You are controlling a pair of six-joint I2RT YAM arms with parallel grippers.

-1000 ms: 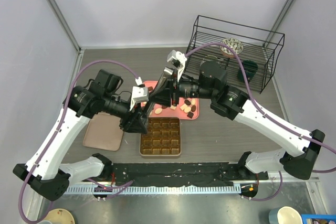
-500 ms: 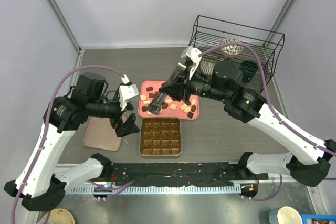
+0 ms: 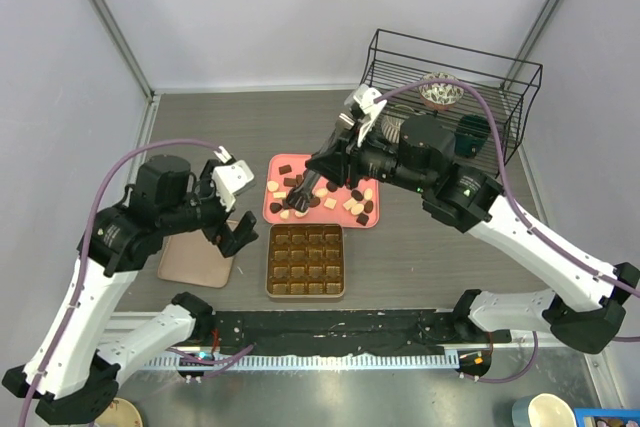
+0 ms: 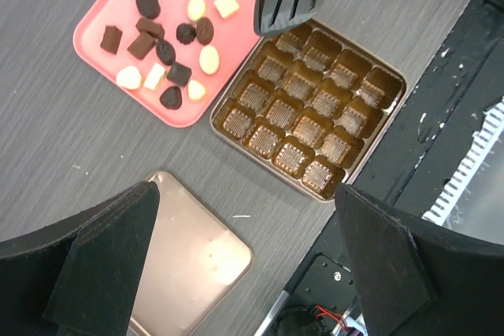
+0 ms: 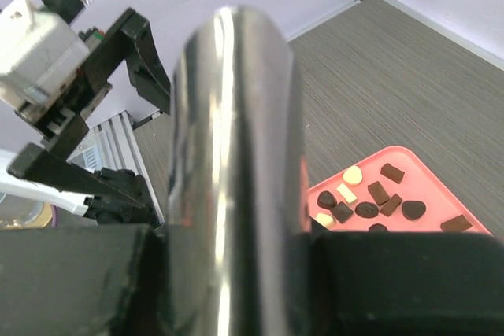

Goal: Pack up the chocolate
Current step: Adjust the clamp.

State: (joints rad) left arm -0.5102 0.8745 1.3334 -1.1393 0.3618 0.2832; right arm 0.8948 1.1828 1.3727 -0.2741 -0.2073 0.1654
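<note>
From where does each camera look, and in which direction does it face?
Top external: high behind the robot, facing down; left gripper and right gripper both show.
Left wrist: above the table, facing down at the gridded box; its own fingers frame the bottom.
Right wrist: looks along the metal handle it holds, toward the left gripper; its fingers show below.
Shared: the pink tray with the chocolate appears in all three.
</note>
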